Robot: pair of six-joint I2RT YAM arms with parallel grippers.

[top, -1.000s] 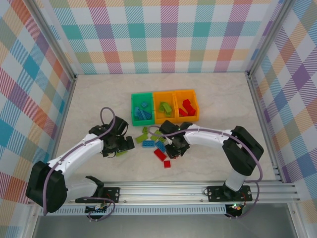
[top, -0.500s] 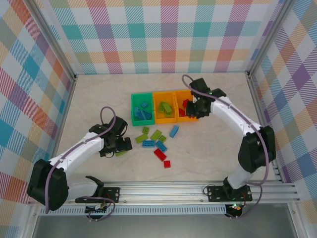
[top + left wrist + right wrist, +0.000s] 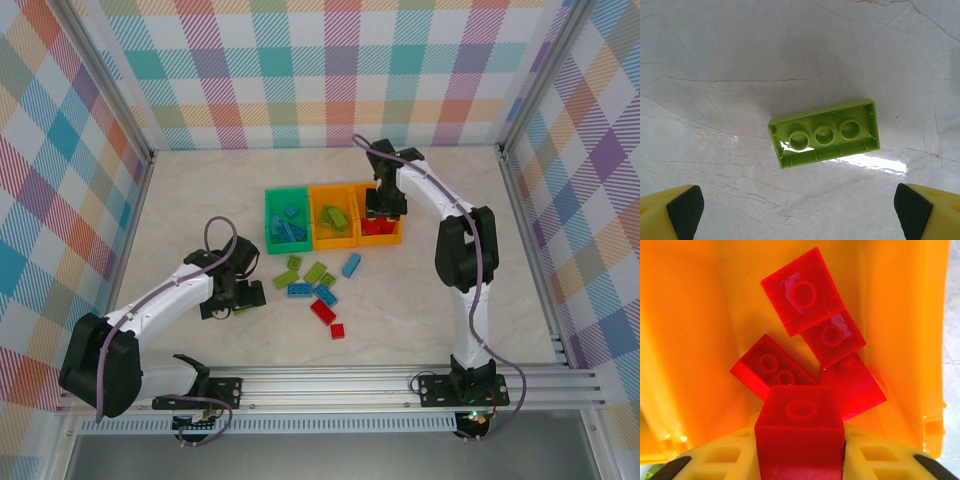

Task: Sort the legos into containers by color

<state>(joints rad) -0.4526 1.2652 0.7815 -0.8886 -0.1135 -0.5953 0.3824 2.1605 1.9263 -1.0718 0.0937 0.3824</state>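
Observation:
My left gripper (image 3: 240, 298) (image 3: 799, 212) hangs open over a lime green lego (image 3: 824, 132) that lies hollow side up on the table, left of the loose pile. My right gripper (image 3: 383, 208) (image 3: 799, 462) is over the right orange container (image 3: 397, 216) (image 3: 690, 340), shut on a red lego (image 3: 799, 432). Several red legos (image 3: 802, 290) lie in that container below it. The green container (image 3: 269, 214) holds blue legos, and the middle orange container (image 3: 316, 216) holds lime ones.
Loose legos lie in front of the containers: lime (image 3: 315, 271), blue (image 3: 351, 264) (image 3: 298, 289) and red (image 3: 322, 311) (image 3: 338, 330). Checked walls stand around the table on three sides, and a metal rail (image 3: 330, 385) runs along the near edge.
My right arm has swung from the loose pile up to the right orange container, carrying the red lego. The left arm has hardly moved.

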